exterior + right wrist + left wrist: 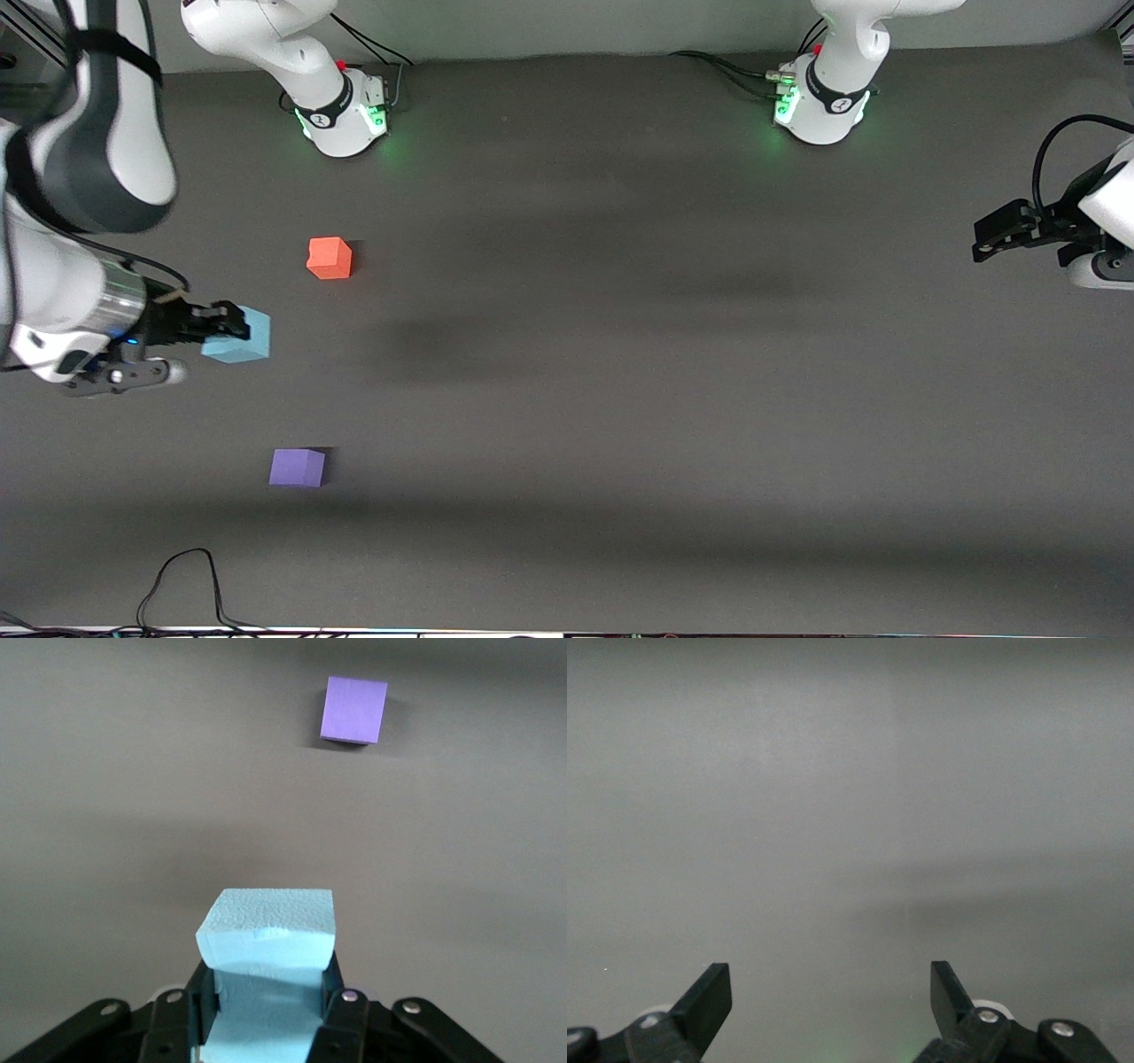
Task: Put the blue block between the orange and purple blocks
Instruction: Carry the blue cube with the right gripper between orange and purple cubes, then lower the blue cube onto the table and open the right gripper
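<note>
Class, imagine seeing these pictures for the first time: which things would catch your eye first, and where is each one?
The blue block stands out, clamped in the right gripper toward the right arm's end of the table. The orange block sits farther from the front camera, the purple block nearer. The left gripper waits open at the left arm's end.

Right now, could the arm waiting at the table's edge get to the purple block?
Probably, though it's a long reach. The left end effector waits open at its own end of the table; the purple block lies toward the right arm's end, with bare table between them.
</note>
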Robot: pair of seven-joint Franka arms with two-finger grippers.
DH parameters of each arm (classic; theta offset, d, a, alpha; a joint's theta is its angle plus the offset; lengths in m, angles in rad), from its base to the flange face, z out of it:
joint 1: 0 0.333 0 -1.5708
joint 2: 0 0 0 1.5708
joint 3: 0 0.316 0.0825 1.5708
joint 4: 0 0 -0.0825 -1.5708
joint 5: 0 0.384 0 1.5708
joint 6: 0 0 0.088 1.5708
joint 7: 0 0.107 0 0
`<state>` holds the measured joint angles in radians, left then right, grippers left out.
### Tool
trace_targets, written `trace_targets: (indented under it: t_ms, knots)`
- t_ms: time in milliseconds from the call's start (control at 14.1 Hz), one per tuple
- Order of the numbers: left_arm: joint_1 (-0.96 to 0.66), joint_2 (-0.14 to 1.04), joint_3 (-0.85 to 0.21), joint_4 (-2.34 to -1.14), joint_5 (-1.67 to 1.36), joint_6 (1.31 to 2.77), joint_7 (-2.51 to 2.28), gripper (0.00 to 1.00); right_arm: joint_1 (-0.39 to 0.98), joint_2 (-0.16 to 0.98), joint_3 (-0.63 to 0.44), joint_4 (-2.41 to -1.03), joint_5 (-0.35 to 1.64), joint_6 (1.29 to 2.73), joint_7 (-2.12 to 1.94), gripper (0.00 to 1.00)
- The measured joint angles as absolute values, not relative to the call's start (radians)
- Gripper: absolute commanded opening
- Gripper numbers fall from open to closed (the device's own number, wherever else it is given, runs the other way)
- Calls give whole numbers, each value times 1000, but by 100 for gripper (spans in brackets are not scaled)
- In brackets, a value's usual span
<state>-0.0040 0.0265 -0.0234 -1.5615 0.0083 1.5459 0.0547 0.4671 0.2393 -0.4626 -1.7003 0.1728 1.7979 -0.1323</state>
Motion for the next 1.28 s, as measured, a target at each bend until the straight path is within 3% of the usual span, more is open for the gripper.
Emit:
trace_targets:
  t_ms: [213, 640, 1280]
  knots:
    - [-4, 27, -23, -1562, 8, 1546, 55, 100, 471, 265, -456, -1860, 174, 1975, -132, 30]
    - [-4, 27, -23, -1563, 8, 1546, 55, 100, 477, 367, -444, -2054, 238, 2324, -145, 30]
    - [-5, 29, -23, -1564, 8, 1547, 55, 100, 492, 483, -444, -2064, 455, 2414, -320, 41]
